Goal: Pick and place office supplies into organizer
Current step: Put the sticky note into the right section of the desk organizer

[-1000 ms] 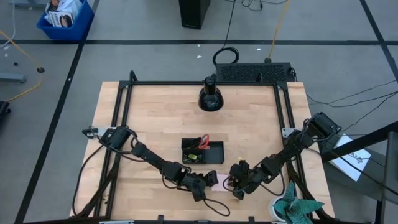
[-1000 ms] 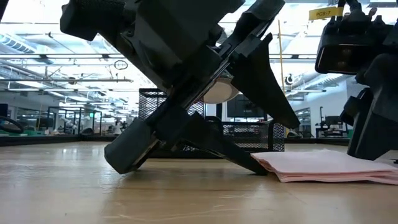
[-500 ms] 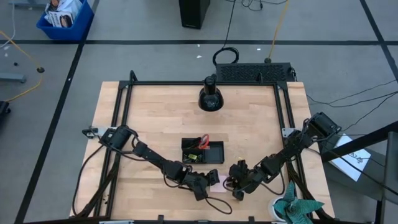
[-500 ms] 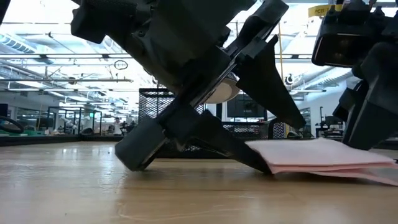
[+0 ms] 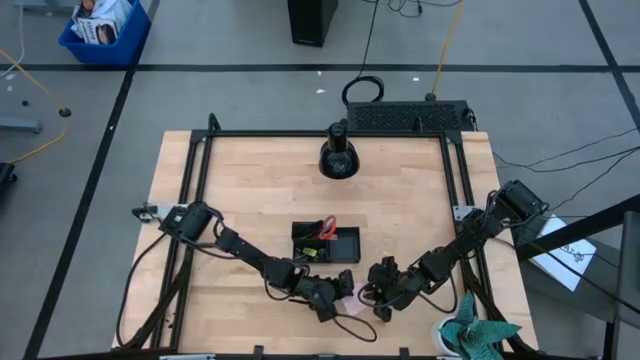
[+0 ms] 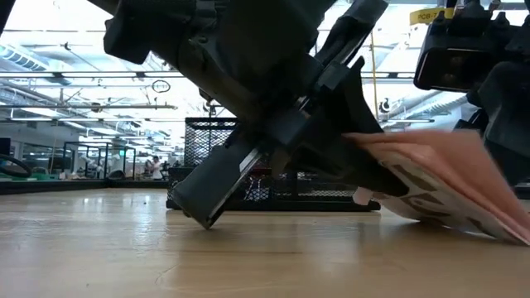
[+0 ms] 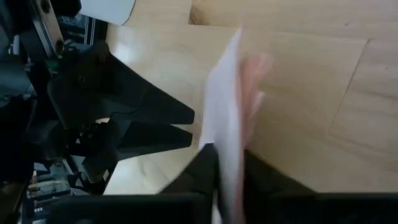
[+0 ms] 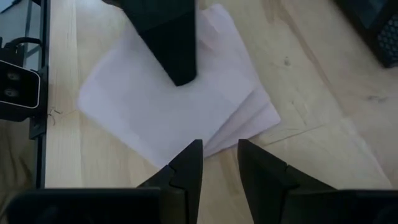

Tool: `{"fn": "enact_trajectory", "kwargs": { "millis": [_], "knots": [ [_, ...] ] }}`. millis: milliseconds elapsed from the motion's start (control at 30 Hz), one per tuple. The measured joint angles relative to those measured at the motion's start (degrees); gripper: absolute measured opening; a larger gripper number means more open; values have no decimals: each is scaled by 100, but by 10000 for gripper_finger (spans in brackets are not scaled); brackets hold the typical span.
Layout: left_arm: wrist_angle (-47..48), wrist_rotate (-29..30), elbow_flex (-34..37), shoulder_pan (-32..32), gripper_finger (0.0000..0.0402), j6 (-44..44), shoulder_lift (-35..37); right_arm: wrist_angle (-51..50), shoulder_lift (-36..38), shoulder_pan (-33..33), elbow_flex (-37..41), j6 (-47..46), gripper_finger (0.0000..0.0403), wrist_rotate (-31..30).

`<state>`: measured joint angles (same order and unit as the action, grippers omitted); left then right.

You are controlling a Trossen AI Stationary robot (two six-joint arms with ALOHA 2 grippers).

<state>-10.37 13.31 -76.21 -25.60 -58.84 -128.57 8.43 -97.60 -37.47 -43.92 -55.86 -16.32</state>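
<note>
The pink sticky-note pad (image 5: 353, 292) sits near the table's front edge, between my two grippers. My left gripper (image 5: 343, 290) is shut on it from the left. In the low view the pad (image 6: 431, 182) slopes, with its sheets fanned apart. My right gripper (image 8: 217, 155) stands open, its tips at the pad's opposite edge (image 8: 208, 149). The black organizer (image 5: 325, 243) stands just beyond the pad, with something red (image 5: 325, 228) at its far side. My left gripper pinches the pad's left end (image 7: 225, 143) between its two fingers, one finger (image 8: 169, 43) on top and one beneath. The fingers slant down from the table's left. The gripped end (image 6: 368, 145) is raised and the other end (image 6: 497, 232) is low by the table. Whether my right gripper touches the pad, I cannot tell.
A round black dome-shaped object (image 5: 339, 160) stands at the table's far middle, with a black mesh rack (image 5: 410, 117) behind the far edge. A teal-green cloth (image 5: 480, 335) lies at the near right corner. Bare wood spreads left of the organizer.
My left gripper has shut on the pad's left end and shifted a little toward the table's right. The pad lay flat on the table. Its gripped end is now lifted, the pad is tilted and its sheets fan out. Its right end has stayed low.
</note>
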Motion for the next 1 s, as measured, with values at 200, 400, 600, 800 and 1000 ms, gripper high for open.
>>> {"fn": "enact_trajectory", "kwargs": {
  "millis": [200,400,600,800,1000],
  "knots": [
    [-42,121,-2,-114,14,93,-4,-4,0,0,0,112,93,-2],
    [3,1183,3,-299,9,703,97,-7,-2,-11,0,302,93,15],
    [295,2685,55,-545,5,1943,467,-44,-2,-33,0,360,93,9],
    [135,3717,-68,-696,8,2195,868,-53,-2,-141,0,448,93,-90],
    [1291,4148,-952,-504,9,2779,639,19,-4,-312,26,500,93,-620]
  ]
}}
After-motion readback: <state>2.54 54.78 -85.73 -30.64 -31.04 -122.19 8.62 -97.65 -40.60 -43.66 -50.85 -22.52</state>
